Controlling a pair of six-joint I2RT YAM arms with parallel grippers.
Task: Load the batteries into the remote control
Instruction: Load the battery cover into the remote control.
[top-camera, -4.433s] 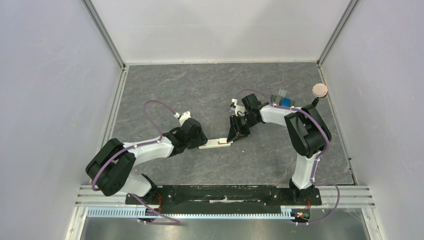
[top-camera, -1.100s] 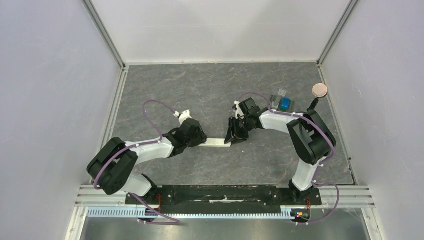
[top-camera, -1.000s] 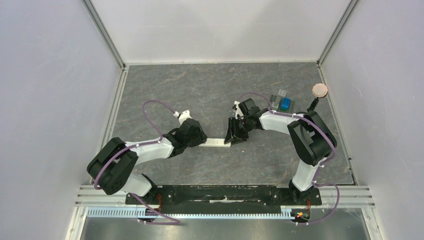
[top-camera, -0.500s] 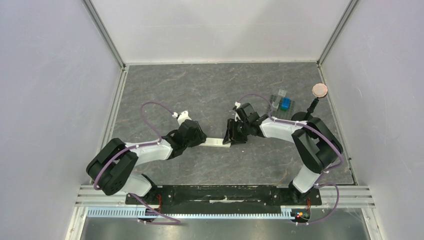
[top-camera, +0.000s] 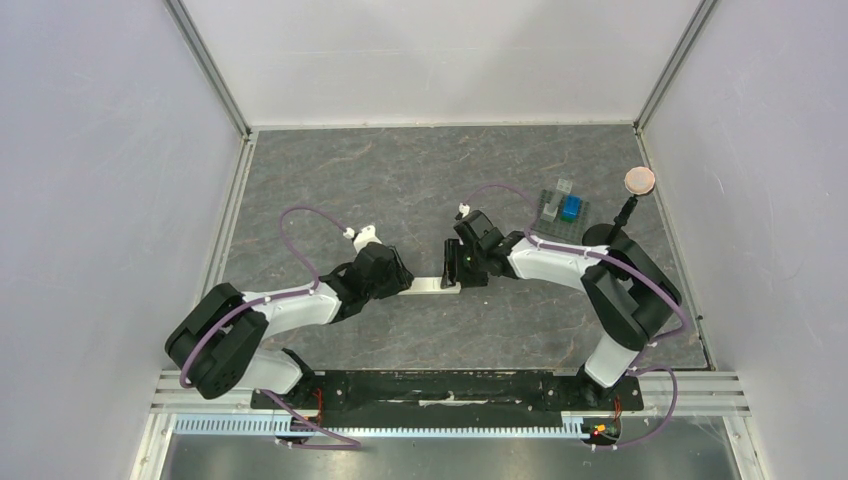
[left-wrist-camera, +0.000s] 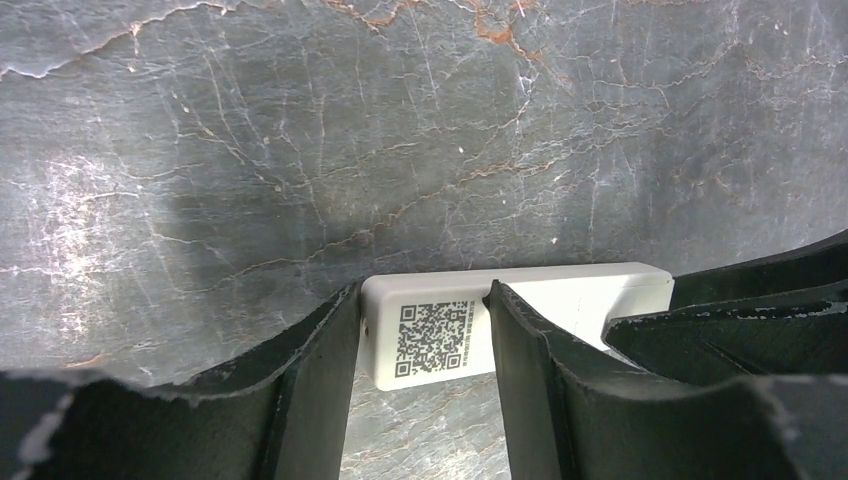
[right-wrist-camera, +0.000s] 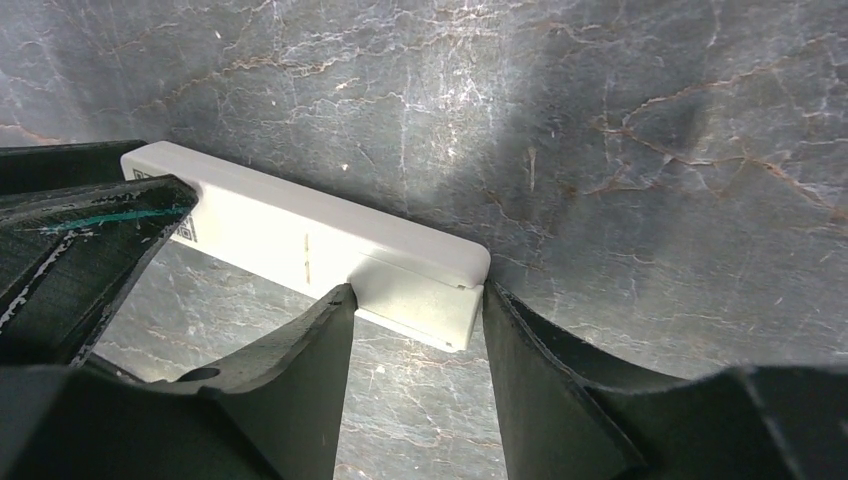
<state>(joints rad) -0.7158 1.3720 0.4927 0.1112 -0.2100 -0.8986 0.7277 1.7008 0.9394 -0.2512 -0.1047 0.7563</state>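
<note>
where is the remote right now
Top view: the remote control lies on the table near the middle, bridging the left tool and the right tool, each straddling one end.

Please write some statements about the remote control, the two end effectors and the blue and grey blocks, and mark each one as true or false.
1. The slim white rectangular remote control lies with its black-and-white code sticker facing up. True.
2. The left end effector is at the remote's sticker end. True.
3. A red battery lies in an open compartment of the remote. False: no battery shows in any view, and the visible back of the remote is plain white.
4. The blue and grey blocks stand between the two end effectors. False: they stand at the far right of the grey marbled table, away from the remote.
5. The right end effector has its fingers either side of the remote's other end. True.
</note>
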